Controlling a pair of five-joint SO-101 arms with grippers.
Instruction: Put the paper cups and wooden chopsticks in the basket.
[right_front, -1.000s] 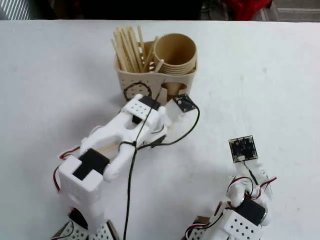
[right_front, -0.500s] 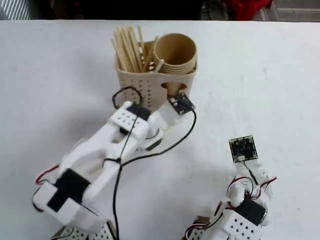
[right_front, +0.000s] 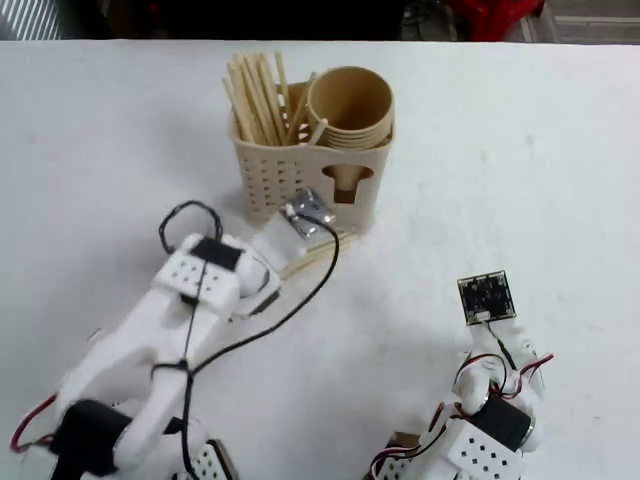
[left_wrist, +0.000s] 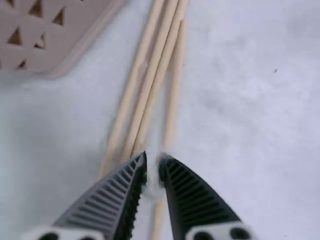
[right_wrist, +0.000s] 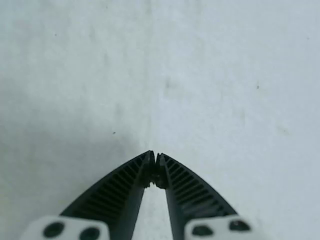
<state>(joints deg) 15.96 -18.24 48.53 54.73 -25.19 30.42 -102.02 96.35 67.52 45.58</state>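
The beige basket (right_front: 300, 175) stands at the back of the table. Its one compartment holds a bundle of wooden chopsticks (right_front: 255, 95), the other a stack of paper cups (right_front: 350, 100). Several loose chopsticks (right_front: 318, 250) lie on the table just in front of the basket (left_wrist: 50, 30). My left gripper (left_wrist: 152, 162) hovers shut over the near ends of these chopsticks (left_wrist: 150, 85), with one stick running on beneath it. My right gripper (right_wrist: 154, 159) is shut over bare table at the front right.
The left arm (right_front: 190, 300) stretches from the front left toward the basket, trailing a black cable (right_front: 290, 310). The right arm (right_front: 490, 410) sits folded at the front right. The white table (right_front: 520, 150) runs wide on both sides of the basket.
The left arm has drawn back from the basket toward the front left and lowered, so its gripper now sits over the loose chopsticks. The right arm has not moved.
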